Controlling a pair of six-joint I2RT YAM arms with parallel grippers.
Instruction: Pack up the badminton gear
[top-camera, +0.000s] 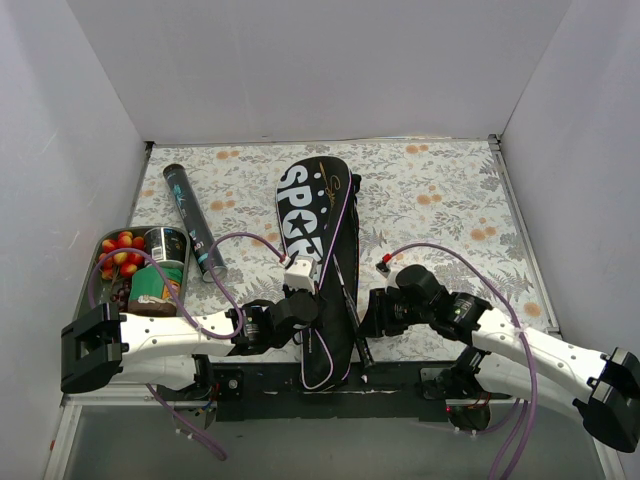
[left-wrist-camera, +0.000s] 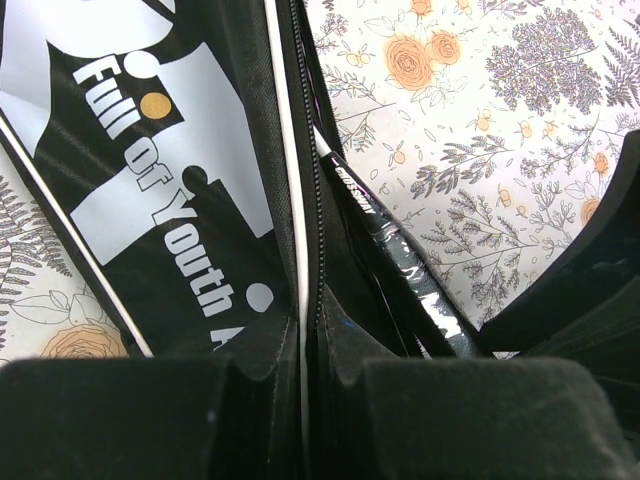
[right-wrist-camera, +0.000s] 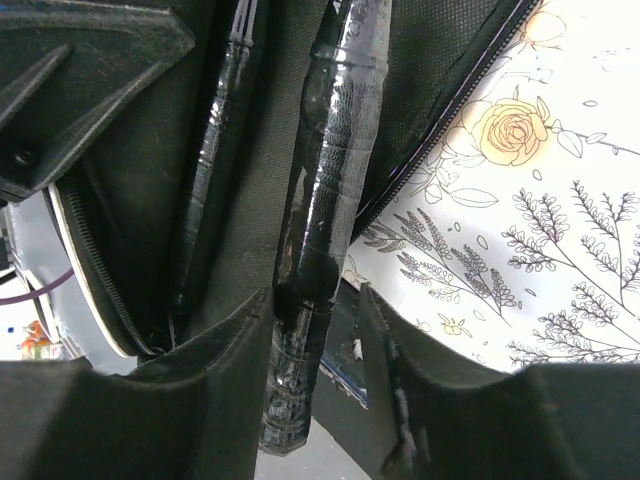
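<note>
Closest to the lens, the left gripper (left-wrist-camera: 303, 368) has its black padded fingers (left-wrist-camera: 120, 420) pinched together on the zippered, white-piped edge of the long black fabric racket bag (top-camera: 305, 210) lettered "SPORT" in white. I judge this hold is meant to lift that edge and keep the mouth open. There is one bag. It lies lengthwise in the middle of the floral-clothed table (top-camera: 440, 210), narrow open end towards the arm bases, between the two grippers.

Next in size are the thin rackets. Their heads are hidden inside the bag, so I count by what shows. The right wrist view gives two black handles wrapped in glossy film, side by side in the open mouth. The nearer handle (right-wrist-camera: 325, 180) runs between the jaws of the right gripper (right-wrist-camera: 312, 310). One pad touches it and a sliver of gap shows at the other, so I cannot tell whether it is truly clamped. It is probably placed there to push that racket deeper, since the handle's end pokes out of the bag. The second handle (right-wrist-camera: 222, 130) lies farther in. One slim lettered shaft (left-wrist-camera: 375, 215) shows beside the zip.

One metal tray (top-camera: 104, 240) of fruit and cans sits at the table's left edge, well apart from the bag and no part of the job. One long dark cylindrical shuttle tube (top-camera: 194, 220) lies just beside the tray, left of the bag, not yet packed. No loose shuttlecocks are visible.
</note>
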